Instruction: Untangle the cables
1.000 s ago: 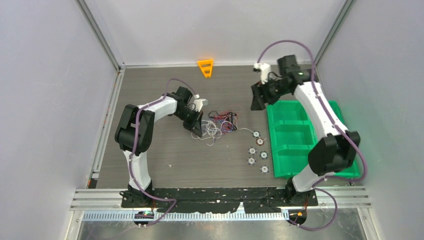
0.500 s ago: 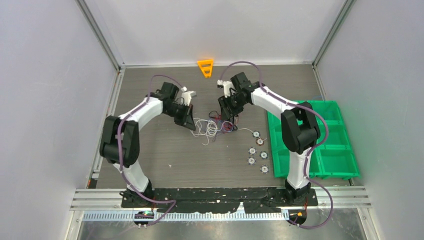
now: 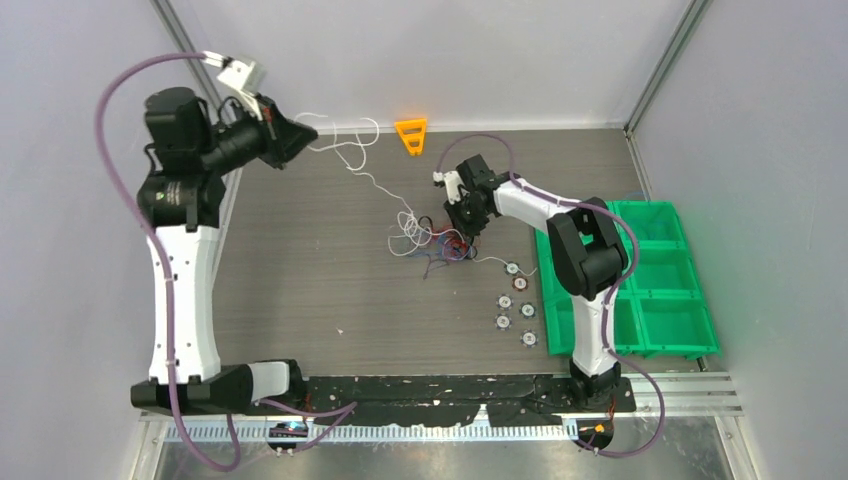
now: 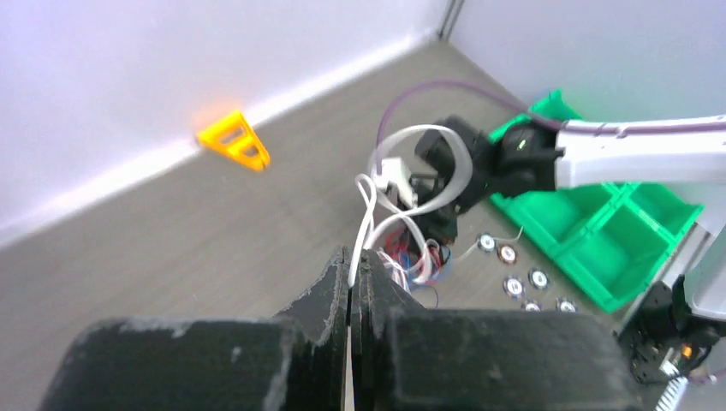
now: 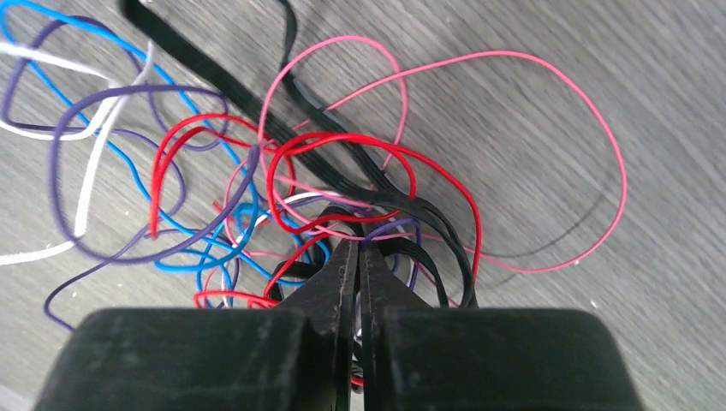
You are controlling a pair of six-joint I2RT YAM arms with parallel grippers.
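Aloft, left gripper [image 3: 303, 136] pinching white cable [image 3: 371, 181], right gripper [image 5: 358, 245] clamping clump [image 3: 441, 246]

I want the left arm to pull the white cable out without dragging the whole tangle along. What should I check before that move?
1. Left tool shut on the white cable: ok.
2. Right tool shut in the red and black strands of the clump: ok.
3. White cable free of the clump: not ok, it runs into it in loops.
4. White cable clear of the orange piece: ok, a gap shows in the top view.
5. Room for the left arm to pull on: cannot tell; it reaches far to the back-left.
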